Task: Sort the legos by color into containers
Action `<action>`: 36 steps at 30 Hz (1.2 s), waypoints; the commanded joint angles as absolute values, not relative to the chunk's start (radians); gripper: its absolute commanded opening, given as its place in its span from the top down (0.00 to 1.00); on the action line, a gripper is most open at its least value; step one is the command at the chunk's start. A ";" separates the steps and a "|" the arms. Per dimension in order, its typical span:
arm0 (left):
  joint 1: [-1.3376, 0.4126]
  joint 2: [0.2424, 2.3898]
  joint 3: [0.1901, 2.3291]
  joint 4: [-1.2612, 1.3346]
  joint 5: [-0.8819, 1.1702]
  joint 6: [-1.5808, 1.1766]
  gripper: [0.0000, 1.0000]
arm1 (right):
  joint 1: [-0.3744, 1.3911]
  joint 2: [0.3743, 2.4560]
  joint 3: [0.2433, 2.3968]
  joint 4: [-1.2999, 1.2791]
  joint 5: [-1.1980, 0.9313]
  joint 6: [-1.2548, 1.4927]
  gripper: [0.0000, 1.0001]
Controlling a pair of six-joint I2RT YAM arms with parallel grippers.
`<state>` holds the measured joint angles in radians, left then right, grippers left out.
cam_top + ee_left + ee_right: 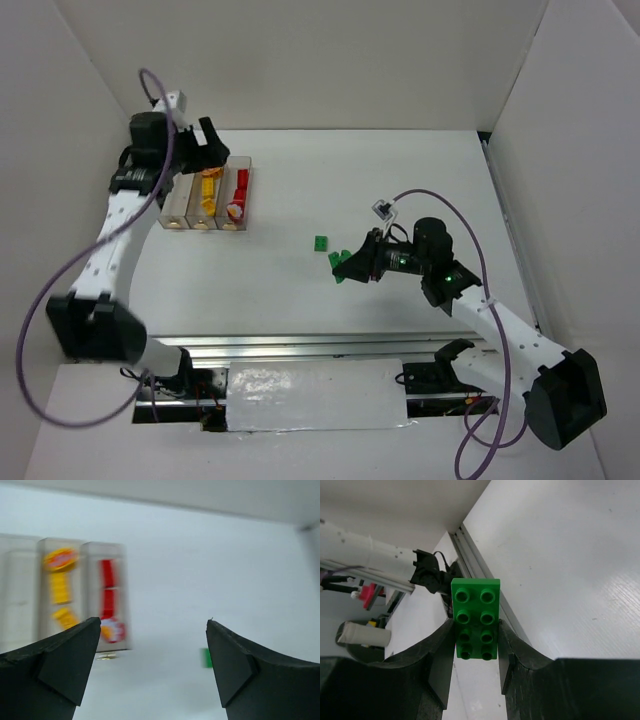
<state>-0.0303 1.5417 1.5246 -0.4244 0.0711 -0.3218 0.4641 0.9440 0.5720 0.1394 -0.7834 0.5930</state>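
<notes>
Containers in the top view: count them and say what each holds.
3, in a joined row at far left. The left container shows no bricks, though the left arm covers part; the middle container holds yellow bricks, the right container red bricks.

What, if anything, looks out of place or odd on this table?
Nothing is spilled or broken. Yellow bricks sit in the middle bin and red bricks in the right bin. Only green is unsorted: one green brick lies loose on the table, and a second green brick is pinched in the right gripper.
</notes>
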 commanded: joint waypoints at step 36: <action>-0.779 1.075 0.916 0.474 0.673 -0.787 0.93 | 0.523 0.896 0.540 0.764 -0.963 0.897 0.93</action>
